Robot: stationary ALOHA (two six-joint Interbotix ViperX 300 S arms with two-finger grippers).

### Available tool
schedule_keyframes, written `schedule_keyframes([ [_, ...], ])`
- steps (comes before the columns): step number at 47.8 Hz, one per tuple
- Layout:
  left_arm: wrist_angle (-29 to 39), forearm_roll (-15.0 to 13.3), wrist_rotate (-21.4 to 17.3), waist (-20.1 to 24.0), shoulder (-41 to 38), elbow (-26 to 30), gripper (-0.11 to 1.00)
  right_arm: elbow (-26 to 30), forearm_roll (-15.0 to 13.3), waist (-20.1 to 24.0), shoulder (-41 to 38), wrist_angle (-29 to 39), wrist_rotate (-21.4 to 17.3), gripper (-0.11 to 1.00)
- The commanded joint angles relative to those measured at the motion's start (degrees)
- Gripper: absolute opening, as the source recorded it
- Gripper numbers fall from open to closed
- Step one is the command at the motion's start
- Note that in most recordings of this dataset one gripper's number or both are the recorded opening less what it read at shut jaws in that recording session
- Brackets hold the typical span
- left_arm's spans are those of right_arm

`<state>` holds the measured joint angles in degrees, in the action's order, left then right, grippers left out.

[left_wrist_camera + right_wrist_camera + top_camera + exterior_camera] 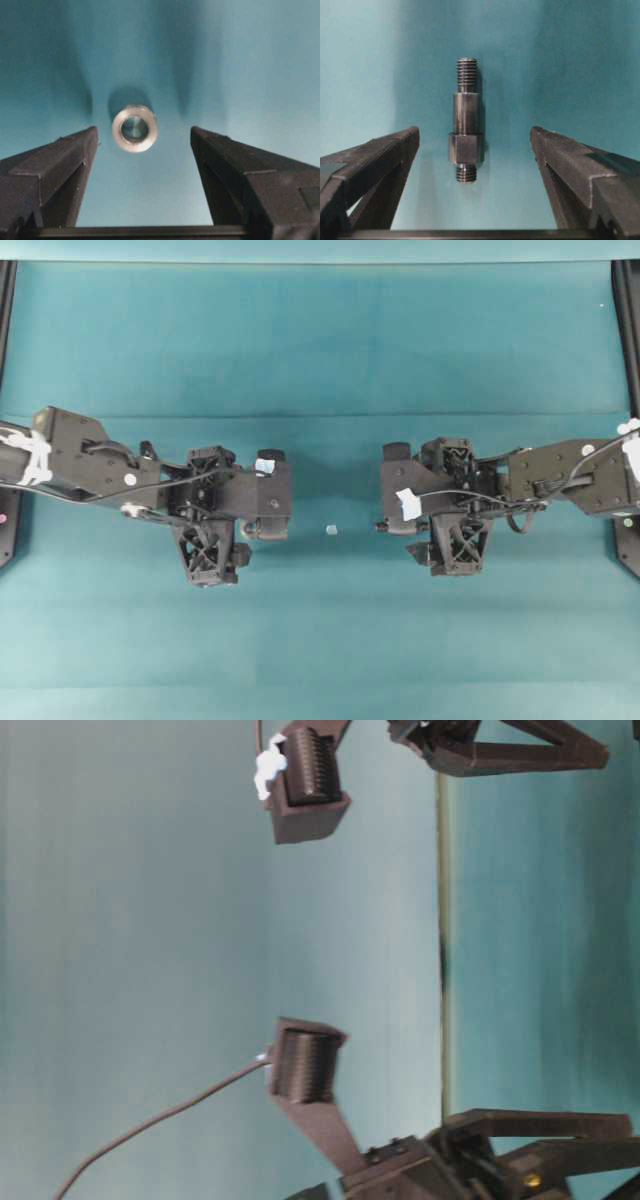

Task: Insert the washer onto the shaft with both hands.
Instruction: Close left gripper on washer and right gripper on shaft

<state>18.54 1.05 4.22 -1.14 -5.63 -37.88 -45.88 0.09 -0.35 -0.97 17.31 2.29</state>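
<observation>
In the left wrist view the washer (134,128), a small silvery ring with a dark hole, lies flat on the teal mat. It sits level with the tips of my left gripper (144,131), nearer the left finger and touching neither. That gripper is open. In the right wrist view the shaft (466,120), a dark stepped pin with threaded ends, lies on the mat. It points away between the wide-apart fingers of my open right gripper (475,130), untouched. From overhead the washer shows beside the left gripper (210,502), and the ends of the shaft stick out by the right gripper (450,495).
A tiny whitish speck (331,529) lies on the mat between the two arms. Black frame rails (626,360) run along the left and right edges of the teal mat (320,350).
</observation>
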Motion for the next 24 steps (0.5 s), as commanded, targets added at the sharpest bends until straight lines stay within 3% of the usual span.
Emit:
schedule_keyframes([
  [1, -1.49, 0.09, 0.00, 0.35, -0.62, 0.44, 0.82, 0.35, 0.00, 0.00, -0.09, -0.35, 0.09, 0.86],
  [24, -2.46, 0.09, 0.09, 0.79, -1.49, 0.35, 0.82, -0.53, 0.00, 0.00, -0.26, -1.05, 0.00, 0.86],
])
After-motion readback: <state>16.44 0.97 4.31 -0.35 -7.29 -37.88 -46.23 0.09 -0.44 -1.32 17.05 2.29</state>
